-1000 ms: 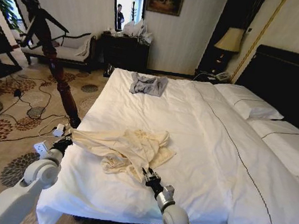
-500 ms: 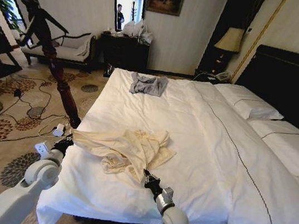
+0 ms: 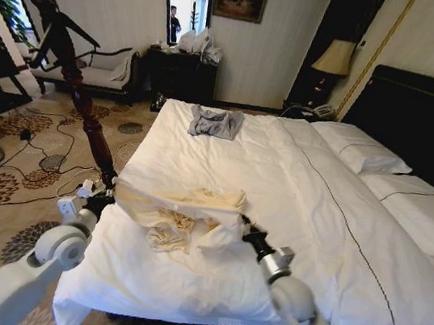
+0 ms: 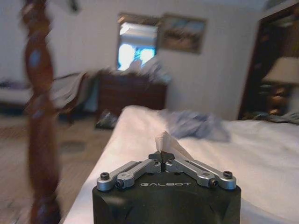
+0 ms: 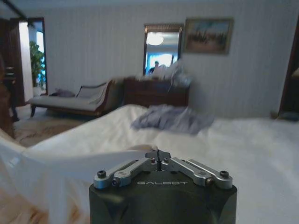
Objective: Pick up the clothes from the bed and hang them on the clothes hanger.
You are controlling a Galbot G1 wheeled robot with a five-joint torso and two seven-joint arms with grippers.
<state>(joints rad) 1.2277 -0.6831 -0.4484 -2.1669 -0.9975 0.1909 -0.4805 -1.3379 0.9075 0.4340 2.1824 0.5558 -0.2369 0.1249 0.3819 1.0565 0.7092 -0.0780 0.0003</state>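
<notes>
The cream clothes (image 3: 182,206) hang stretched a little above the white bed (image 3: 317,202) near its foot, with a bunched part still lying on the duvet. My left gripper (image 3: 104,199) is shut on the clothes' left end; in the left wrist view a tuft of cream cloth (image 4: 167,141) sticks out of my left gripper (image 4: 162,157). At the clothes' right end my right gripper (image 3: 244,230) is shut as well. In the right wrist view the cloth (image 5: 70,163) runs sideways from that gripper (image 5: 158,157). The clothes hanger stands left of the bed.
A small grey garment (image 3: 215,121) lies at the bed's far end. The clothes hanger, a dark twisted wooden post (image 3: 86,110), stands left of the bed, with cables and a power strip (image 3: 72,205) on the patterned carpet. A black headboard (image 3: 427,120), a lamp and a dresser line the walls.
My right gripper has moved up and to the right, taken hold of the clothes' right side and lifted it. The cloth is now pulled taut between both grippers; the left rose as well.
</notes>
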